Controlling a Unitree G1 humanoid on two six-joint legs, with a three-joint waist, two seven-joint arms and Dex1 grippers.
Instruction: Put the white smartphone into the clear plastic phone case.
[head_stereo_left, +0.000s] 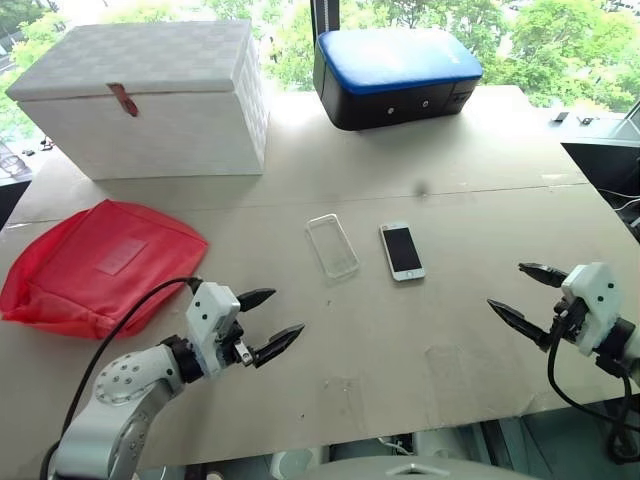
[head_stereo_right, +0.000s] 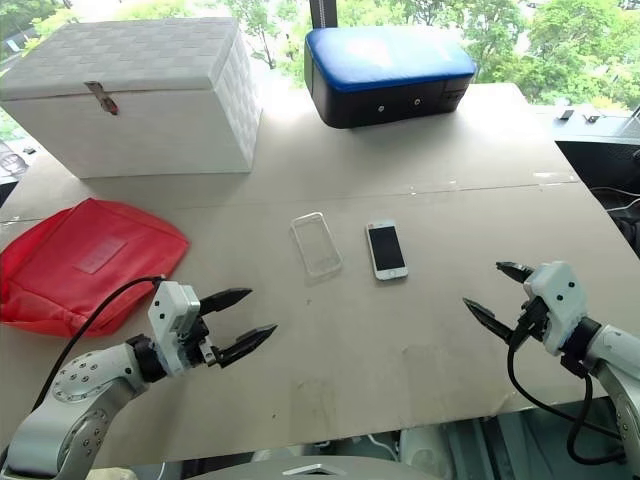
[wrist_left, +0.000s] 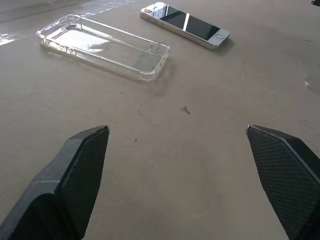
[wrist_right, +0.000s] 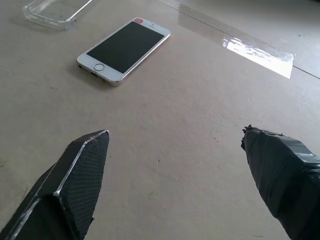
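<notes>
Left tool (head_stereo_left: 265, 328) sits spread wide and empty over the desk (head_stereo_left: 480, 170), then the clear plastic phone case (head_stereo_left: 332, 245) lies flat just beside the white smartphone (head_stereo_left: 401, 250), screen up, and right tool (head_stereo_left: 530, 295) gapes empty too.

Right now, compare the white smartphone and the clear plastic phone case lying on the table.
The white smartphone is opaque, with a dark screen facing up and white bezels; the clear plastic phone case is see-through, and the table shows through it. The phone is a solid slab; the case is an empty shell with a raised rim, slightly larger. The phone lies right of the case. Both lie flat, apart, roughly parallel.
</notes>
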